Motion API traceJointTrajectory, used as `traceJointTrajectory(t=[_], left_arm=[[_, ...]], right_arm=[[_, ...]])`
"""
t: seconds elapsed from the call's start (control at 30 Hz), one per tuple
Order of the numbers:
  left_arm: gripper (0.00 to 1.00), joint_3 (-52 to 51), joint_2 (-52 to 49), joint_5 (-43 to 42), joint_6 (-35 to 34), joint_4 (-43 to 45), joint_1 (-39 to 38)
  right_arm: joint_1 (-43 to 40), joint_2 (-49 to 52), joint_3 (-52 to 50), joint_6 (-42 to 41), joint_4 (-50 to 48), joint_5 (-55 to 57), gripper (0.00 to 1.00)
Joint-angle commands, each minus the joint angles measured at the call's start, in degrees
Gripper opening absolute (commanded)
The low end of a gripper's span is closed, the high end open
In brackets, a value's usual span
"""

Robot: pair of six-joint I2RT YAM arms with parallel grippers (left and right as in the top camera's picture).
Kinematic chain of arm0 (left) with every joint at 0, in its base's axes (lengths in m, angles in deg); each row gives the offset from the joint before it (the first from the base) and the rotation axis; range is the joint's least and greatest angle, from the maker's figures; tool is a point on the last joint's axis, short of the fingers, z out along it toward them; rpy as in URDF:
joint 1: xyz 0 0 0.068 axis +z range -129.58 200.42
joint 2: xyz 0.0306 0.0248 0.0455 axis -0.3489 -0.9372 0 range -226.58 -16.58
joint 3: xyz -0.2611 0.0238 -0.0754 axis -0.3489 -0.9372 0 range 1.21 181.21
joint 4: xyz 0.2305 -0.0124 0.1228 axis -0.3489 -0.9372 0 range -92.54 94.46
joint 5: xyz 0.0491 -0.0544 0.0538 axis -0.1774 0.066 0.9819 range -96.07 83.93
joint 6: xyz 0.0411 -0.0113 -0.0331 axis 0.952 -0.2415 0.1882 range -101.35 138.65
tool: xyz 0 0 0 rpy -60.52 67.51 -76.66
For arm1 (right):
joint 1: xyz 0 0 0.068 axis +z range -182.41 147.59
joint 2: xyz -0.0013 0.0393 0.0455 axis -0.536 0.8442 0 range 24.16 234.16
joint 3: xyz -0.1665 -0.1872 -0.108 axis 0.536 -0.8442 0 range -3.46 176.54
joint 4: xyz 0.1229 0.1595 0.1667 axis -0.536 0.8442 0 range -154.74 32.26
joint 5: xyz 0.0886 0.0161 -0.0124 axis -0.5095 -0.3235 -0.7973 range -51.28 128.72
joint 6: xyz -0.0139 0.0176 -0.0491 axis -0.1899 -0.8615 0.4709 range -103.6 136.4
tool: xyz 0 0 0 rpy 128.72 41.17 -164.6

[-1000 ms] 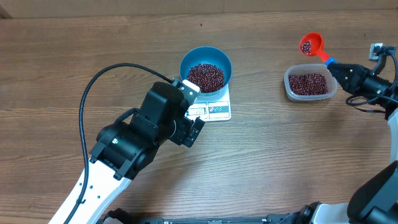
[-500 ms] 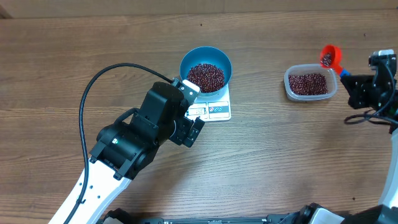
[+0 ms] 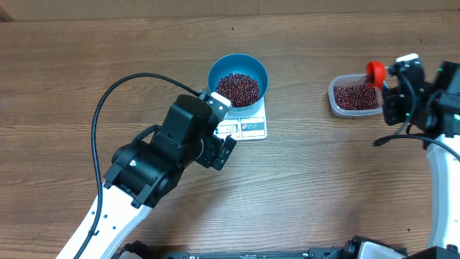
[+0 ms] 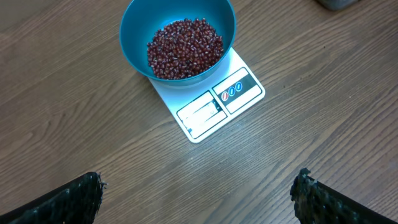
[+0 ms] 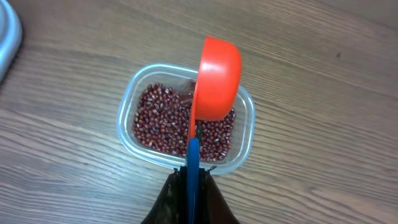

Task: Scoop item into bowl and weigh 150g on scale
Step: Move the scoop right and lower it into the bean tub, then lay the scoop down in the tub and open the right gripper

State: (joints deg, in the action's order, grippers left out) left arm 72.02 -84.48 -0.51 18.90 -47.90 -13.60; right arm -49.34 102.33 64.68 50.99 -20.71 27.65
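Note:
The blue bowl [image 3: 215, 70] [image 4: 132, 34] stands on the white scale [image 3: 253, 129] [image 4: 214, 109] and holds a heap of dark red beans [image 3: 238, 88] [image 4: 185, 48]. My left gripper [image 3: 224, 150] [image 4: 199, 190] hovers just in front of the scale, open and with nothing between its fingers. At the right, my right gripper [image 3: 390, 88] [image 5: 193, 177] is shut on the blue handle of a red scoop [image 3: 374, 73] [image 5: 216, 78]. The scoop is turned on its side above a clear tub [image 3: 333, 99] [image 5: 126, 127] of beans [image 5: 155, 118]. Its inside is hidden.
The left arm's black cable [image 3: 115, 90] loops over the wood table on the left. A grey rounded object [image 5: 6, 37] shows at the far left edge of the right wrist view. Bare wood lies between the scale and the tub.
The right gripper has carried the scoop from behind the tub to over its right end and rolled it onto its side. The beans seen in it earlier are pouring out into the tub. The left arm is still.

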Motion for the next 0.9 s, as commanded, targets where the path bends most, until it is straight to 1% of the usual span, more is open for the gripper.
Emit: traceJointTrajectory(t=[0.0, 0.1, 0.17, 0.33, 0.4, 0.47, 0.67, 0.7, 0.8, 0.87], left_arm=[[1.0, -0.17, -0.26, -0.7, 0.87, 0.09, 0.24], [1.0, -0.15, -0.26, -0.72, 0.87, 0.09, 0.24], [1.0, -0.15, -0.26, -0.7, 0.87, 0.09, 0.24], [1.0, -0.15, -0.26, -0.72, 0.87, 0.07, 0.24], [1.0, -0.15, -0.26, -0.72, 0.87, 0.09, 0.24], [0.99, -0.15, -0.26, -0.72, 0.87, 0.09, 0.24], [1.0, -0.15, -0.26, -0.7, 0.87, 0.09, 0.24], [1.0, -0.15, -0.26, -0.72, 0.87, 0.09, 0.24], [1.0, -0.17, -0.26, -0.72, 0.87, 0.09, 0.24], [1.0, -0.15, -0.26, -0.72, 0.87, 0.09, 0.24]], right_arm=[[2.64, -0.7, 0.55, 0.28, -0.17, 10.32, 0.04], [3.08, -0.7, 0.55, -0.74, -0.22, 11.21, 0.04], [2.99, -0.68, 0.55, -3.96, -0.83, 10.99, 0.04], [1.9, -0.2, 0.55, -22.47, -0.94, 7.52, 0.04], [1.57, 0.7, 0.52, -26.73, 0.13, 4.31, 0.04], [1.42, 2.29, 0.48, -29.0, 0.92, 1.31, 0.04], [1.42, 8.57, 0.48, -28.39, 1.05, 0.04, 0.04], [1.42, 9.03, 0.48, -26.77, 0.9, 0.02, 0.04], [1.62, 8.85, 0.52, -18.14, 1.44, 0.7, 0.04], [2.21, 8.04, 0.52, -14.05, 1.53, 3.89, 0.04]])
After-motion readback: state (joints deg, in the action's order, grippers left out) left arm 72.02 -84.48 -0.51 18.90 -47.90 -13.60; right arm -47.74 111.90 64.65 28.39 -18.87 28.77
